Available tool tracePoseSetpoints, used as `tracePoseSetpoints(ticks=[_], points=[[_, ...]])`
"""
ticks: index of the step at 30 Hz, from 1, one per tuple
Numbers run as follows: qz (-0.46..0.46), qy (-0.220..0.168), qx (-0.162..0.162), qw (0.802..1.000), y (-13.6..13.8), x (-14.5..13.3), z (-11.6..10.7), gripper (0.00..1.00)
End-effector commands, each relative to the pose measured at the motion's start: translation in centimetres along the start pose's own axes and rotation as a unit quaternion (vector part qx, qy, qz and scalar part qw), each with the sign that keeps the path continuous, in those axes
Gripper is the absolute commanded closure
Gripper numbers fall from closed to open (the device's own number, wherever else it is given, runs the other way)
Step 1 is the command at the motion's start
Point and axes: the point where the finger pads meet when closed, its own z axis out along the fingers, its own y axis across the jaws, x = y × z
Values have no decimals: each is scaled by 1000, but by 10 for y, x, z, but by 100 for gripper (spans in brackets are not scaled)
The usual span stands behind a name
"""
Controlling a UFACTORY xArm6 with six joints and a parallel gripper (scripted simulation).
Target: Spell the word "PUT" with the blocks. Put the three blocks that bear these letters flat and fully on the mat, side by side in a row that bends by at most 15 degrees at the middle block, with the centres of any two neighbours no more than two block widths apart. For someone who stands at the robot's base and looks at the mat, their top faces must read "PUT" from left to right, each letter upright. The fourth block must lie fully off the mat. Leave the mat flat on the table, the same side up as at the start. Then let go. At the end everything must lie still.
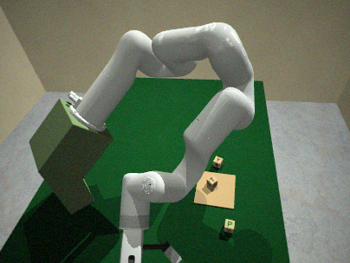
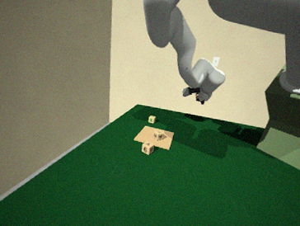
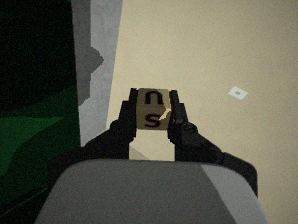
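U block (image 3: pixel 153 102) clamped in pincer (image 3: pixel 152 100) (image 2: pixel 200 99), held aloft; mat (image 1: pixel 222 195) (image 2: pixel 150 140) and P block (image 1: pixel 230 226) (image 2: pixel 152 119) below pincer.

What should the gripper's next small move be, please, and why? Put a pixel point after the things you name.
I would tip the gripper (image 2: pixel 194 96) (image 3: pixel 152 100) back downward, keeping its hold, before carrying anything to the flat tan square mat (image 1: pixel 221 198) (image 2: pixel 145 137). The small wooden cube with a black U (image 3: pixel 153 96) is between its fingers, but the wrist view looks past it at the beige wall (image 2: pixel 143 69) (image 3: pixel 210 50), with no mat in sight.
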Motion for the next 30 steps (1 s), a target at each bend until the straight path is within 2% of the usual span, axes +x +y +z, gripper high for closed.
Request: tracePoseSetpoints(ticks=[1,11,13,14,28,30], points=[[18,67,0,998,1,21,5,73],[55,163,27,985,-11,61,1,73],[55,163,27,985,-11,61,1,73],[67,190,39,979,-16,73,-2,73],[129,297,111,940,-43,122,-26,73],[129,297,111,940,-43,122,-26,73]])
